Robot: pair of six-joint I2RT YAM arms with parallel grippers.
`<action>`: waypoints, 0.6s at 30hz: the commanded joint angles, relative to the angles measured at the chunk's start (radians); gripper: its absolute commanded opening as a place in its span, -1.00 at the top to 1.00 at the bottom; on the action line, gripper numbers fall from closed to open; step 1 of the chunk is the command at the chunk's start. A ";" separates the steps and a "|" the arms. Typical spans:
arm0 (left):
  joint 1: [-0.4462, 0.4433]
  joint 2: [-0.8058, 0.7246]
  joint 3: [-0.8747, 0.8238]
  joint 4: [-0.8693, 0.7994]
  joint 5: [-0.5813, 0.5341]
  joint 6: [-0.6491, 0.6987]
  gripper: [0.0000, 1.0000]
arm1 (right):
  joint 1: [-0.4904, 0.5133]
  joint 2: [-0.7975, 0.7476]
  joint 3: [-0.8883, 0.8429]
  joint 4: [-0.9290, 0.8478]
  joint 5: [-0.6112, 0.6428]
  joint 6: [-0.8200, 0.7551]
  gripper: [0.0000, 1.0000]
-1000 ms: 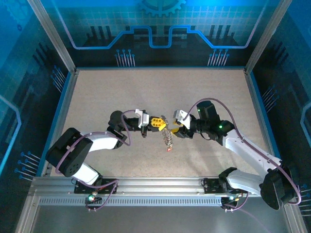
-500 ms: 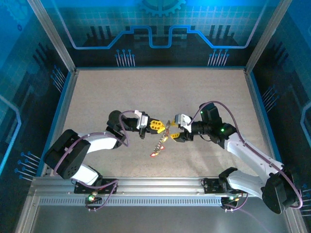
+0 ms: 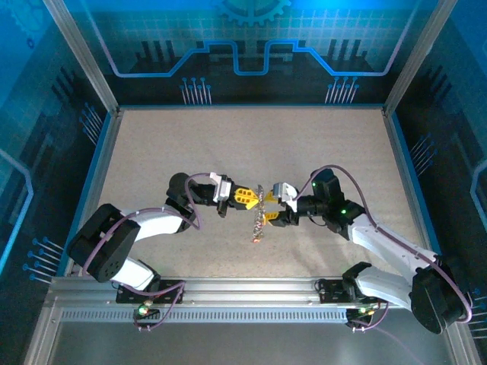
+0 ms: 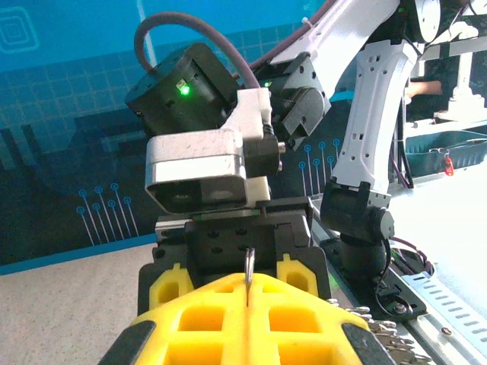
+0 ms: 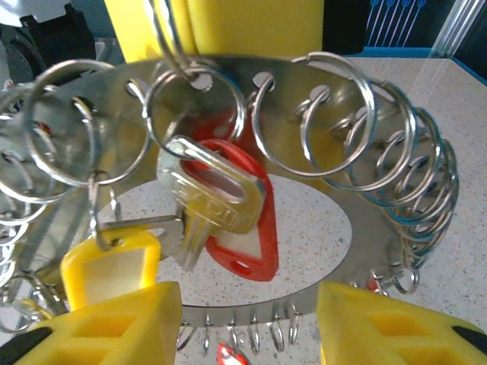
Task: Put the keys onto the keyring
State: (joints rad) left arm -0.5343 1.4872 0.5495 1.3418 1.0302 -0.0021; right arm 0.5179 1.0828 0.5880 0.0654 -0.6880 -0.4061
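Swung back plumb, the flat grey keyring [image 5: 304, 144], keys [image 5: 209, 198] red and yellow, hangs pinched by left hand [image 3: 247, 195]; right hand [image 3: 272, 207] spread.

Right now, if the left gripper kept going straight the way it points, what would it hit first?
Probably the right gripper. The left gripper has its jaws shut on the keyring and points straight at it, with the right one's open jaws facing back. How far apart they are is unclear.
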 commanded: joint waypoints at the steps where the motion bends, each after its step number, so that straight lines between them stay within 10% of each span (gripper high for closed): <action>1: -0.006 -0.019 0.044 0.057 0.034 -0.019 1.00 | 0.012 0.001 -0.002 0.097 0.008 0.030 -0.01; 18: -0.014 -0.024 0.064 0.057 0.089 -0.059 1.00 | 0.019 -0.007 0.004 0.077 -0.051 -0.045 0.02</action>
State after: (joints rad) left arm -0.5362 1.4872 0.5812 1.3445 1.0943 -0.0513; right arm 0.5255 1.0855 0.5884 0.1085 -0.7162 -0.4522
